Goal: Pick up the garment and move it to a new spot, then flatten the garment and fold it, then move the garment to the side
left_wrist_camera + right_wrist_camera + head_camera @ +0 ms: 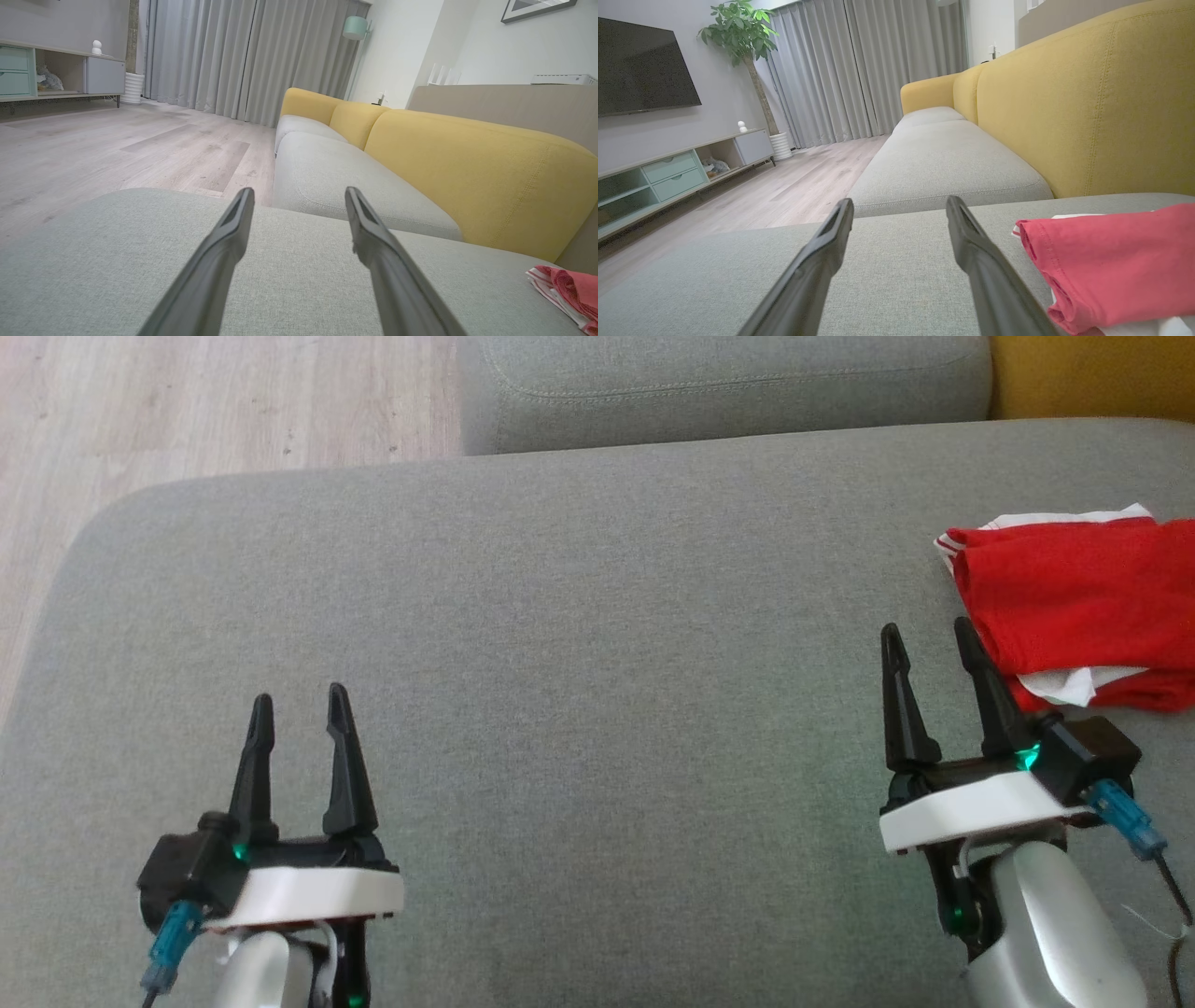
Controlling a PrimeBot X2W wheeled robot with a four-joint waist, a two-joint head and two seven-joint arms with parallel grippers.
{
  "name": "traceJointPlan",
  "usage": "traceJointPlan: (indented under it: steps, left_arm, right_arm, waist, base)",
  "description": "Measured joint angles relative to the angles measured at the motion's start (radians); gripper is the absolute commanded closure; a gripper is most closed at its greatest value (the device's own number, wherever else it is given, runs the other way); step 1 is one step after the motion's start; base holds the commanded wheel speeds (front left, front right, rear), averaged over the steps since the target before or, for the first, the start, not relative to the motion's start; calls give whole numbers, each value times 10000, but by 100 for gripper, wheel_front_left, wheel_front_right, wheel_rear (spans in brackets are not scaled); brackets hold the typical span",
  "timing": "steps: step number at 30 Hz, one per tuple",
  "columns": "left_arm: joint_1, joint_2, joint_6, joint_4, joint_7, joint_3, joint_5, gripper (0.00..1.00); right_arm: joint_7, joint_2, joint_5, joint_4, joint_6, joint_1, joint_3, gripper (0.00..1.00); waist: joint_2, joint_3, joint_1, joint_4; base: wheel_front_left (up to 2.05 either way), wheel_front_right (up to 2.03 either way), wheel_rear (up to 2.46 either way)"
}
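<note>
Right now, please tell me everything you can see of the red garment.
The red garment is soft cloth with white trim showing at its edges. It lies folded in a flat stack on the grey sofa cushion, at the robot's right. The open right gripper stands just beside it, not gripping it.

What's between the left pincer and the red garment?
In the head view, bare grey cushion runs from the left pincer to the right pincer, which stands right beside the garment.
</note>
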Motion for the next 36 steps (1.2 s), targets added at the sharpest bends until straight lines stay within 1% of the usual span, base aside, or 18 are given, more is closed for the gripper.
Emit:
traceJointPlan:
  steps: [9,16,18,19,25,34,36]
  left_arm:
    - [0,0,-4,-90,0,2,-19,0]
    - [1,0,-31,8,0,17,-464,0]
    - [2,-2,58,52,0,40,-614,0]
    - [3,0,56,113,0,44,-675,100]
    - [505,-8,56,986,82,27,-794,100]
    - [563,-8,-35,995,368,71,-1753,100]
    - [563,-8,-36,995,372,73,-1850,100]
  right_arm:
    - [-10,0,4,-36,0,-1,35,0]
    - [-10,0,2,-46,0,0,61,0]
    - [-10,0,2,-46,2,1,86,0]
    - [-8,6,2,-8,2,7,90,100]
    - [36,42,119,788,2,759,88,100]
    - [276,42,1281,748,0,794,10,100]
    - [314,42,1396,742,0,794,2,100]
  waist:
    - [0,-13,0,-23]
    - [0,-49,0,-37]
    - [0,-48,0,-37]
    - [0,-48,0,-37]
    - [0,-58,0,-33]
    - [0,-99,1,-15]
    - [0,-104,1,-13]
  base:
    - [0,0,0]
    - [0,0,0]
    - [0,0,0]
    - [0,0,0]
    - [0,0,0]
    - [0,0,0]
    - [0,0,0]
